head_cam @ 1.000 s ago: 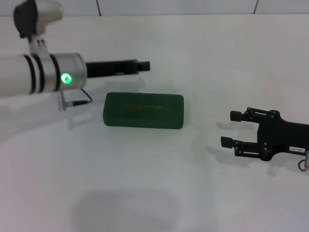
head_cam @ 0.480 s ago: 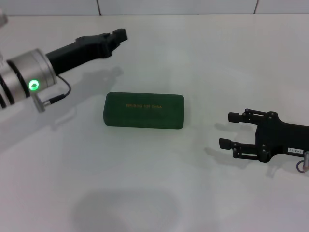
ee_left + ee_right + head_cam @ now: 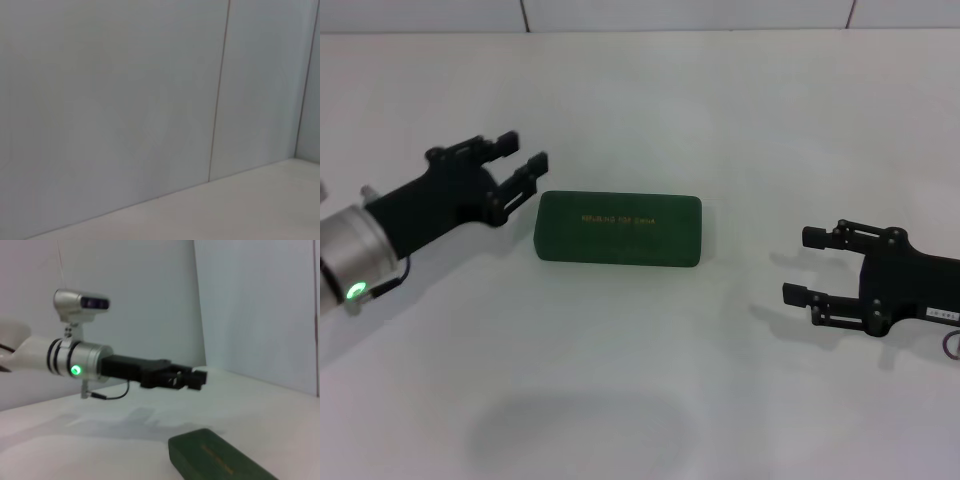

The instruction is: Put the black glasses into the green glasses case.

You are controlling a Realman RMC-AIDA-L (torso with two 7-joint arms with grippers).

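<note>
Since a second ago the left gripper (image 3: 512, 165) swings over to the closed green glasses case (image 3: 618, 229) at its 9 o'clock, fingers spread and empty; right gripper (image 3: 810, 265) waits released at 3 o'clock; black glasses unseen, presumably already cased.

We see a plain white table (image 3: 640, 400) filling the frame, with a pale panelled wall (image 3: 680, 14) along the top edge.
</note>
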